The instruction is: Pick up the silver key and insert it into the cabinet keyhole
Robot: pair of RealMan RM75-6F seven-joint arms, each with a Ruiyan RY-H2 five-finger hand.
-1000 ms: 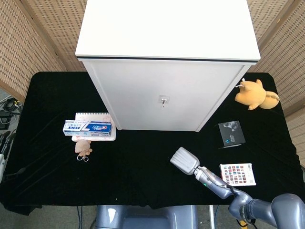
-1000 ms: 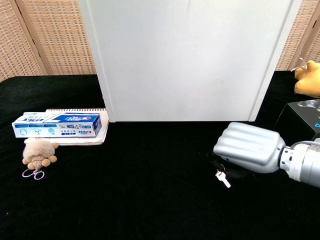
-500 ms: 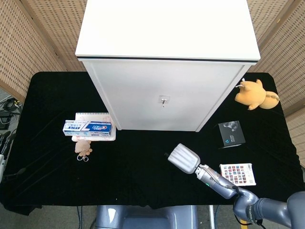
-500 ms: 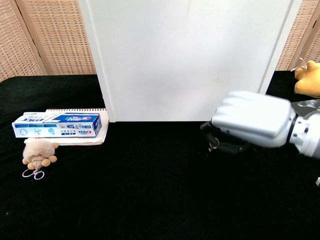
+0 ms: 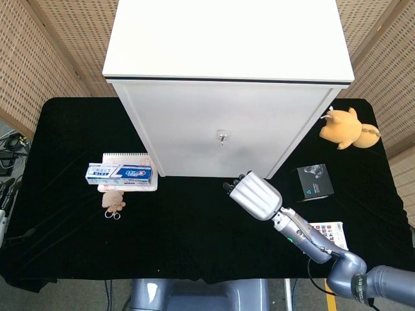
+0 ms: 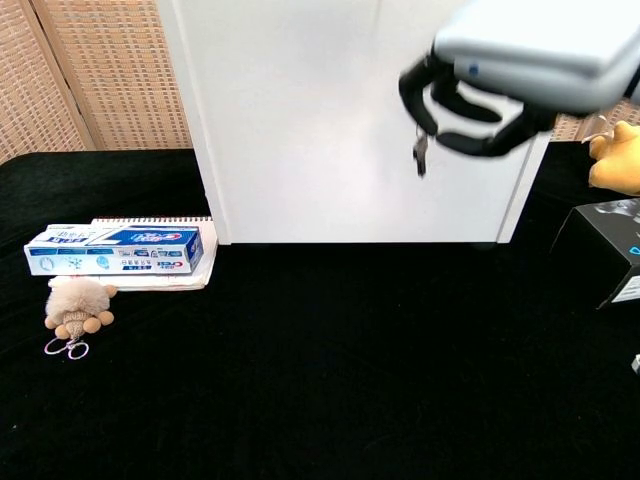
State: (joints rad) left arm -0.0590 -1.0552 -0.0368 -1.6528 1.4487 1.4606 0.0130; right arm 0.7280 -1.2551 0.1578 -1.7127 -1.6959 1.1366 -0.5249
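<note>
The pick-up is done: the right robot hand is raised in front of the cabinet with its fingers curled around the silver key, which hangs from them clear of the surface. Insertion is left, since the keyhole sits higher on the door and further left, well apart from the key. Nothing appears to block that path; a toothpaste box and small plush lie left, a black box and yellow toy right.
</note>
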